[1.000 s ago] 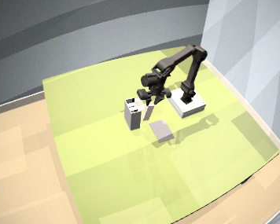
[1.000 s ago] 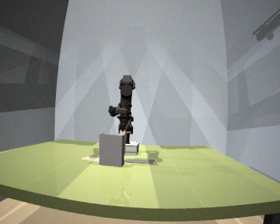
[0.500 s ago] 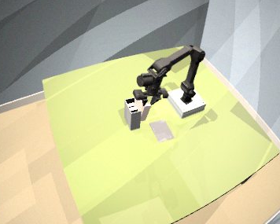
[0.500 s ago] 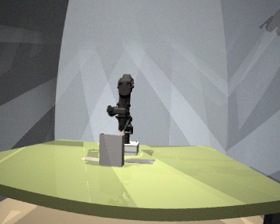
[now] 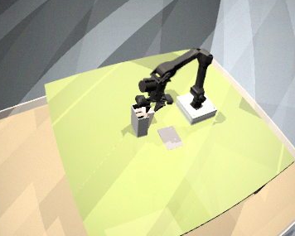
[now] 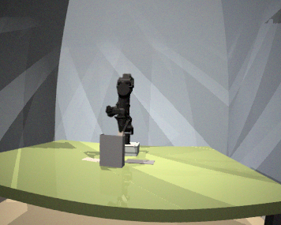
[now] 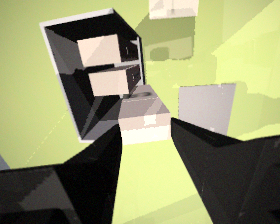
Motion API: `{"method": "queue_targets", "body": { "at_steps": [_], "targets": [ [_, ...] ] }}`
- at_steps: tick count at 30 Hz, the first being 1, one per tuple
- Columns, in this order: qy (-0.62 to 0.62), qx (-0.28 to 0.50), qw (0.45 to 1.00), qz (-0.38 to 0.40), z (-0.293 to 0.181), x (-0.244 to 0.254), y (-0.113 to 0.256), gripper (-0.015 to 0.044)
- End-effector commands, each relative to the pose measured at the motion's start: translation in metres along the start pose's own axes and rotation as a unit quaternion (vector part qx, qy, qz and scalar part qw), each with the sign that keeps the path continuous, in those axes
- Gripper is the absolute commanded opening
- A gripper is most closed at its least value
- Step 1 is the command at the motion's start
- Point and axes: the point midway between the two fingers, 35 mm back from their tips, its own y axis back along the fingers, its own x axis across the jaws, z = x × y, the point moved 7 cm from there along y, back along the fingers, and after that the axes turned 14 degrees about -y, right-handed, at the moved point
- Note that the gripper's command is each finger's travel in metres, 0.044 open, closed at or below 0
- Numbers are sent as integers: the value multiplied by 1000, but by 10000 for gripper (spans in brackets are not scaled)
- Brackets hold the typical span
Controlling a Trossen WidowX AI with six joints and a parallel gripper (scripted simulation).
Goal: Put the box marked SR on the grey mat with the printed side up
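Fingers (image 5: pixel 152 107) clamped on one pale box (image 5: pixel 151 118) (image 7: pixel 145 117), its near end between their tips; the held box overlaps the bin's near right corner in the wrist view, and whether it touches the wall I cannot tell; a dark mark shows on its upward-turned face toward the far end, too small to read, so whether this is SR I cannot tell. Grey bin (image 5: pixel 139 122) (image 6: pixel 112 151) (image 7: pixel 61 80) upright on the green surface (image 5: pixel 114 170) (image 6: pixel 148 186) (image 7: pixel 150 192); two other boxes (image 7: pixel 99 51) (image 7: pixel 109 83) stand inside it, one beside the other, codes not legible. Grey mat (image 5: pixel 170 137) (image 6: pixel 140 162) (image 7: pixel 206 107) lies flat near the bin, bearing no box; black arm (image 5: pixel 178 65) (image 6: pixel 124 97) rises from a white base (image 5: pixel 210 111) (image 6: pixel 133 149), bent over toward the bin.
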Motion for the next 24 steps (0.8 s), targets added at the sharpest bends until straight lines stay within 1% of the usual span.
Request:
{"method": "queue_targets", "body": {
  "at_steps": [1, 8, 24],
  "targets": [
    [2, 2, 1000, 2, -2, 6, 0, 153],
    [2, 2, 1000, 2, -3, 12, -3, 153],
    [2, 2, 1000, 2, -3, 12, -29, 153]
  ]
}}
